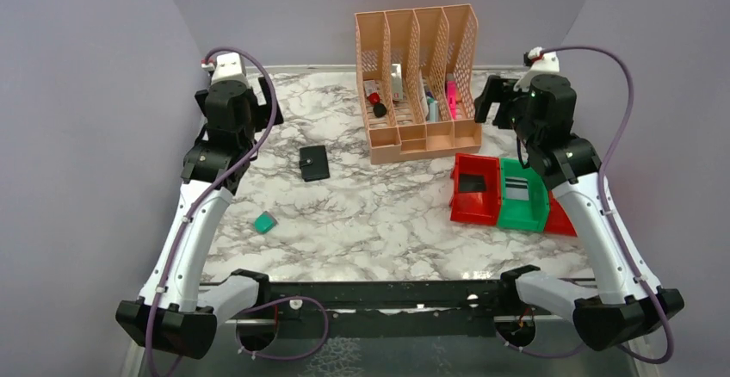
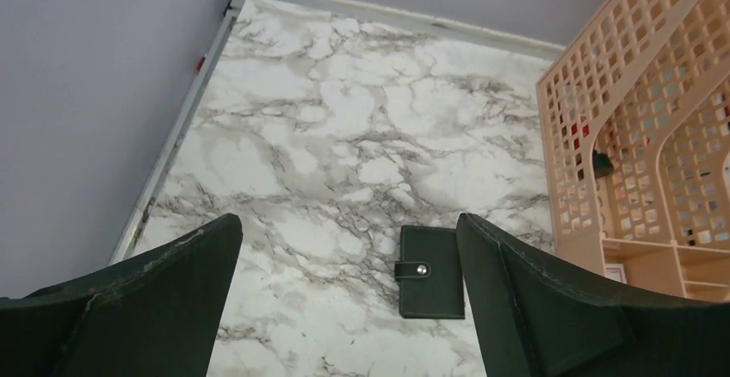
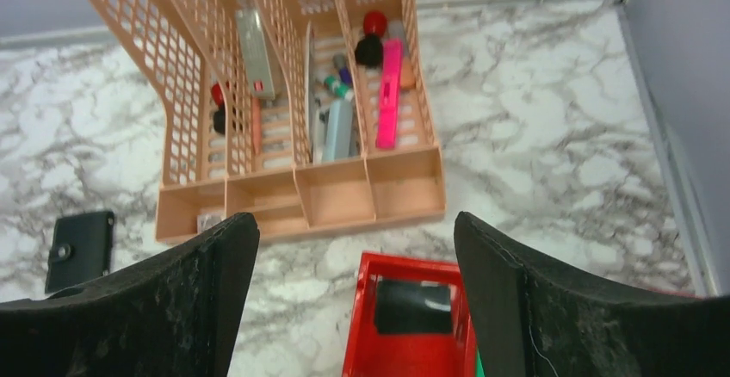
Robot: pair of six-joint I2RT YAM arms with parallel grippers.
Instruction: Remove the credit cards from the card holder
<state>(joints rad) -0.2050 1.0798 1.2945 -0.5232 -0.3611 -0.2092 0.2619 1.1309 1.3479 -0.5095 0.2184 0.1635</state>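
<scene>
The card holder (image 1: pixel 314 163) is a small black wallet, closed, strap snapped, lying flat on the marble table left of centre. In the left wrist view the card holder (image 2: pixel 430 271) lies below and between my fingers, close to the right one. It also shows in the right wrist view (image 3: pixel 79 249) at the far left. No cards show. My left gripper (image 2: pixel 349 248) is open and empty, held high above the table. My right gripper (image 3: pixel 355 248) is open and empty, high above the red bin (image 3: pixel 405 325).
A peach lattice file organizer (image 1: pixel 417 84) with pens and small items stands at the back centre. A red bin (image 1: pixel 476 189) with a dark card-like thing in it, a green bin (image 1: pixel 522 194) and another red bin sit right. A small teal block (image 1: pixel 264 221) lies front left.
</scene>
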